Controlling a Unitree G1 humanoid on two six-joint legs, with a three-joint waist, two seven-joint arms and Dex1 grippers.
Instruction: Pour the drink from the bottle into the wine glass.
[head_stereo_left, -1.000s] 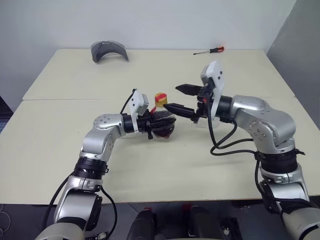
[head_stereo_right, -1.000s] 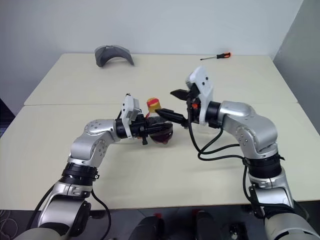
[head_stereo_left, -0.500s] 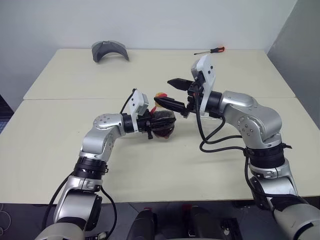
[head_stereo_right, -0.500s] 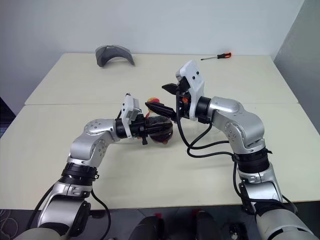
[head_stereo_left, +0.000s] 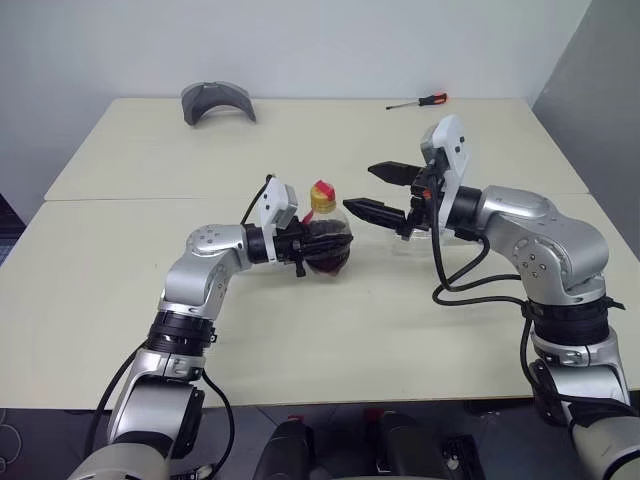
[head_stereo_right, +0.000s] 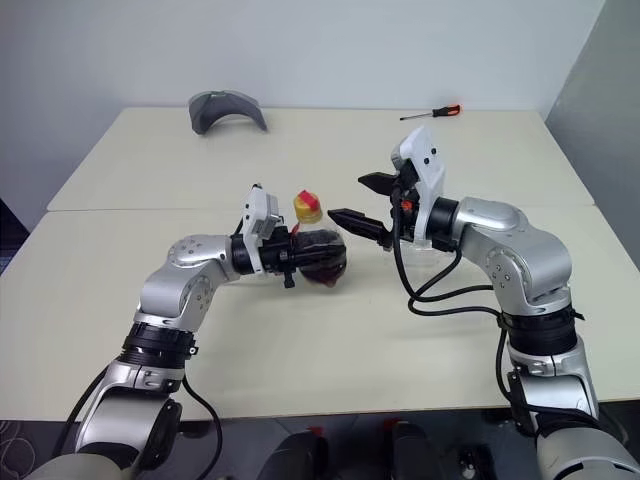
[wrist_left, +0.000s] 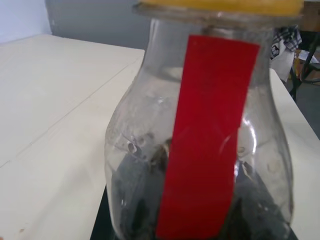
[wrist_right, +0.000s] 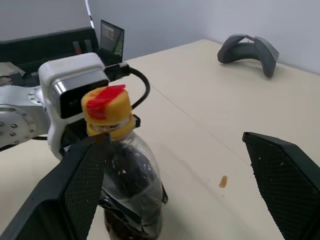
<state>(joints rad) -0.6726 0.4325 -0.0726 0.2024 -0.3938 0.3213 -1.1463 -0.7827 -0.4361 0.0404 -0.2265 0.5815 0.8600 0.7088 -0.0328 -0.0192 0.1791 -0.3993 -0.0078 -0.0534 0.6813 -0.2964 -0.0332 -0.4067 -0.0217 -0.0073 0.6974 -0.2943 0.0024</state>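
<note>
Bottle count: we count one bottle (head_stereo_left: 324, 240), upright on the surface (head_stereo_left: 150, 290) near its middle.
Bottle contents: we see the drink (wrist_right: 131, 220), dark and nearly black, filling the lower part of the bulb.
Bottle cap: one yellow cap (wrist_right: 106, 110) with a red top, still screwed on.
Bottle label: one plain red strip (wrist_left: 207, 135) runs down from the neck; we read no writing or brand on it.
Left end effector: one, the left end effector (head_stereo_left: 318, 243), closed around the bottle's bulb from the robot's left side, pointing level across the surface.
Right end effector: one, the right end effector (head_stereo_left: 383, 190), jaws spread wide and holding nothing, level with the cap and apart from it on the robot's right.
Right fingers: we see two black textured fingers (wrist_right: 82, 187) in the right wrist view, one overlapping the bottle, the other well out to the side.
Wine glass: we cannot make it out clearly; a clear shape sits behind the right arm.
Crumb: one small tan speck (wrist_right: 223, 181) on the surface close to the bottle.
Far objects: one grey curved piece (head_stereo_left: 218, 101) at the far left edge; one screwdriver (head_stereo_left: 418, 101) with a red handle at the far right edge.
Writing: we find none readable anywhere.
</note>
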